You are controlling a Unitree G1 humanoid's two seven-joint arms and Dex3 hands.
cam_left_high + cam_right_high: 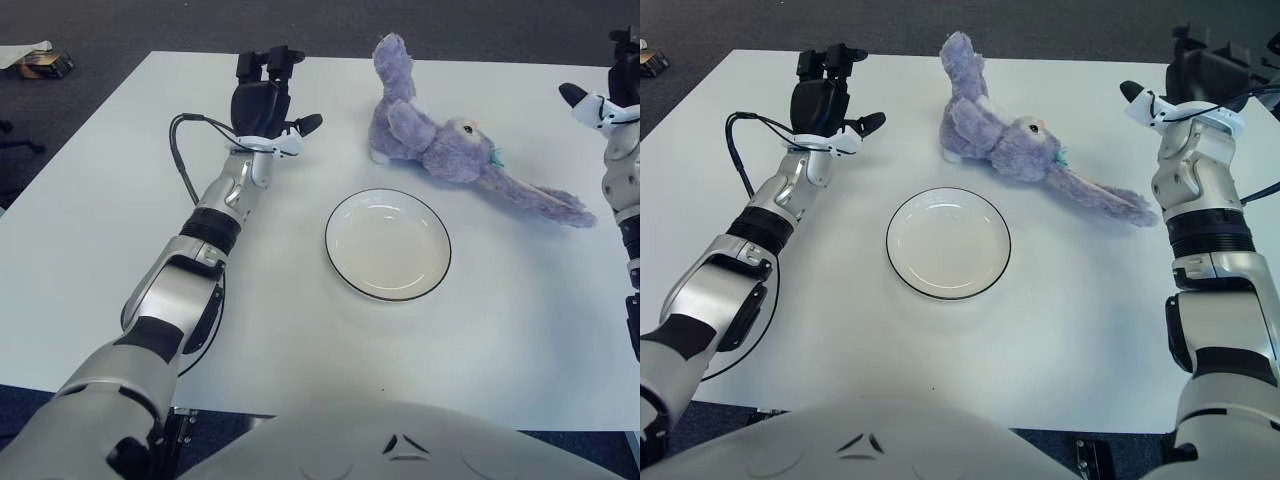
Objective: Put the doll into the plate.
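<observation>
Both arms raised, purple plush rabbit (1015, 150) lying just behind the empty plate (948, 243).
I see my left hand (262, 98) and right hand (1200, 80) flanking it, fingers apparently loose, grasping nothing.

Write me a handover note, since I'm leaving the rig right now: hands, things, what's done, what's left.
Left hand: raised over the table's far left, left of the doll, holding nothing.
Right hand: raised at the far right, beyond the doll's long ears, holding nothing.
Doll: lying on the table behind the plate, ungrasped.
Plate: empty.
Done: nothing.
Left: grasp the doll and put it into the plate.
</observation>
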